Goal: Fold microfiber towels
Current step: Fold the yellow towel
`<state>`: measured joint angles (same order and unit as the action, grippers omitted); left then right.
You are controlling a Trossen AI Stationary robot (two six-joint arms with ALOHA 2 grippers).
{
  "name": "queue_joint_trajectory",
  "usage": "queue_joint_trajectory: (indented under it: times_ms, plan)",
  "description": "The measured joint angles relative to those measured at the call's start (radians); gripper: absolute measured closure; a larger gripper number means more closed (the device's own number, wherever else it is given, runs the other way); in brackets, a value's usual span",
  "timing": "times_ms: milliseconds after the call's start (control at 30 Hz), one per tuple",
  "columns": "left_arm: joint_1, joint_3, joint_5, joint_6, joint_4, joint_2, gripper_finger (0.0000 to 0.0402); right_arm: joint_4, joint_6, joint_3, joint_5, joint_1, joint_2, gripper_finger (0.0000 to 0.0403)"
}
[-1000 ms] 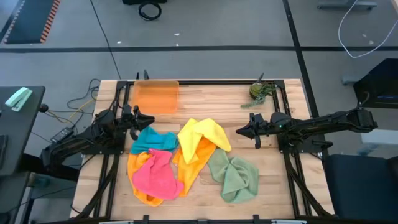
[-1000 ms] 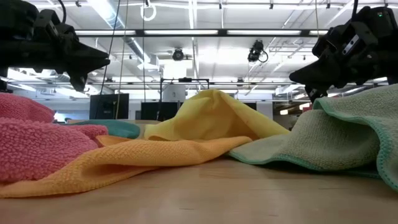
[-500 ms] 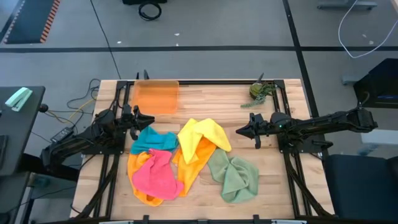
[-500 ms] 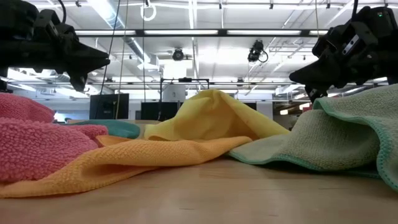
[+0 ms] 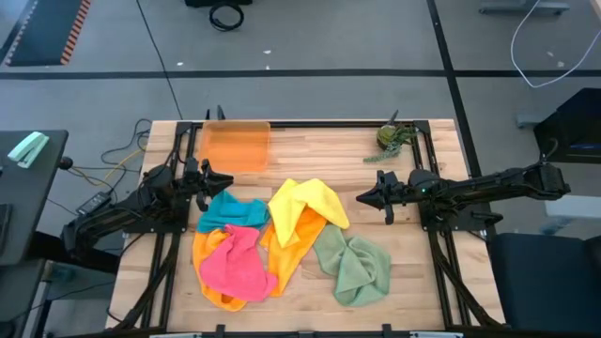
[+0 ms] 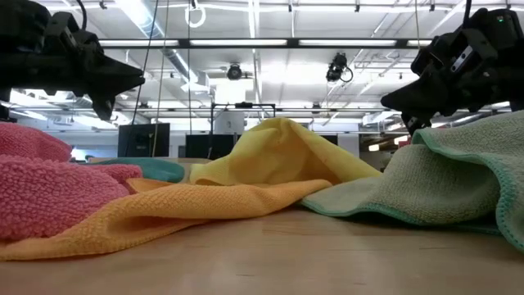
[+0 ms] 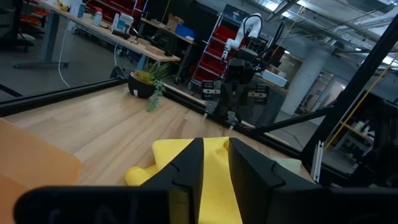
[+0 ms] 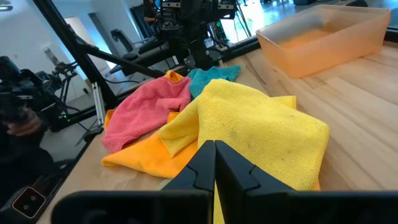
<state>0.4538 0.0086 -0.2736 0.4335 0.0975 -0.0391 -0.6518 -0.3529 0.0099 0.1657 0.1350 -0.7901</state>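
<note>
Several microfiber towels lie crumpled in a heap on the table's middle. A yellow towel humps over an orange one. A pink towel lies on the orange one's left part, and a teal towel sits at the pink one's far edge. A sage green towel lies at the near right. My left gripper hovers level just left of the teal towel, slightly open and holding nothing. My right gripper hovers level to the right of the yellow towel, shut and holding nothing.
A translucent orange tray stands at the far left of the table. A small potted plant stands at the far right. Bare wood lies between them, beyond the heap. Black frame rails run along the table's left and right sides.
</note>
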Motion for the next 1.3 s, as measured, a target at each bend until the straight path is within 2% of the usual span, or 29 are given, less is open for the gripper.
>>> queue_joint_trajectory:
  times_ms: [100, 233, 433, 533, 667, 767, 1000, 1067, 1200, 1300]
  plan:
    - [0.0, 0.0, 0.041, -0.019, 0.068, 0.0, 0.0317, 0.0, 0.003, 0.0, -0.001, 0.0, 0.0, 0.0389]
    - [0.0, 0.0, 0.086, -0.156, 0.042, 0.0, 0.0323, 0.0, -0.004, 0.011, -0.027, 0.0, 0.0, 0.0389]
    - [-0.004, 0.0, 0.09, -0.047, 0.042, -0.013, 0.0335, -0.009, 0.002, 0.017, -0.031, 0.0, 0.0, 0.0389]
    - [-0.018, 0.0, 0.091, -0.026, 0.051, -0.064, 0.0352, -0.057, 0.043, 0.02, -0.081, 0.0, 0.0, 0.0389]
    - [-0.078, 0.0, 0.127, -0.046, 0.152, -0.2, 0.0392, -0.016, 0.11, 0.06, -0.132, 0.0, 0.0, 0.0389]
    - [-0.132, 0.008, 0.154, -0.119, 0.271, -0.328, 0.0394, 0.101, 0.143, 0.136, -0.132, 0.0, -0.004, 0.0389]
    - [-0.242, 0.158, 0.16, -0.345, 0.292, -0.656, 0.0397, 0.394, 0.198, 0.371, -0.132, -0.004, -0.099, 0.0389]
    - [-0.263, 0.217, 0.131, -0.433, 0.288, -0.746, 0.0398, 0.408, 0.179, 0.412, -0.134, -0.019, -0.143, 0.0389]
    - [-0.306, 0.332, 0.003, -0.558, 0.27, -0.908, 0.0397, 0.427, 0.117, 0.46, -0.133, -0.094, -0.234, 0.0389]
    - [-0.357, 0.394, -0.016, -0.636, 0.245, -1.025, 0.0398, 0.426, 0.043, 0.47, -0.185, -0.177, -0.298, 0.0389]
